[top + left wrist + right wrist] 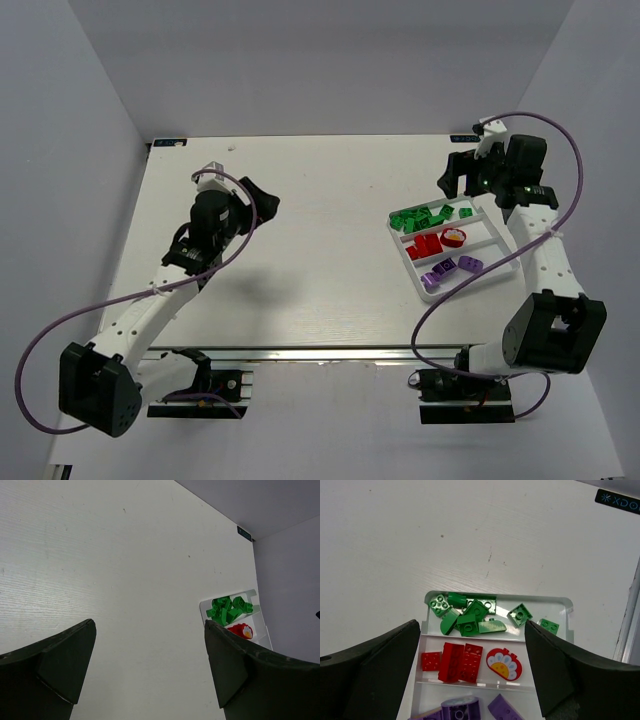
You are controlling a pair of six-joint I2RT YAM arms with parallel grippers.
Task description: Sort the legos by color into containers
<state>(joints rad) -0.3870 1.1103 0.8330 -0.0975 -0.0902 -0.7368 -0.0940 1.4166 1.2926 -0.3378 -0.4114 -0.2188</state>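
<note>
though the right gripper (462, 178) hangs at the 12 o'clock side of the white tray (488, 238), its jaws are spread wide and grip nothing. in the right wrist view the tray lies low between the two dark fingers (375, 675), apart from both. the left gripper (258, 197) is also spread and empty over bare table (320, 200), well apart from the tray at its 9 o'clock. the tray sits toward 3 o'clock on the table.

the top view alone shows all three compartments: green legos (425, 217) in the far one, red legos (428, 245) in the middle, purple legos (452, 268) in the near one. the right wrist view adds detail: studs on jumbled green bricks, and a round red piece (504, 664) with white petals and a yellow centre beside the red bricks. the left wrist view catches only the tray's green end and that round piece, at 4 o'clock.
</note>
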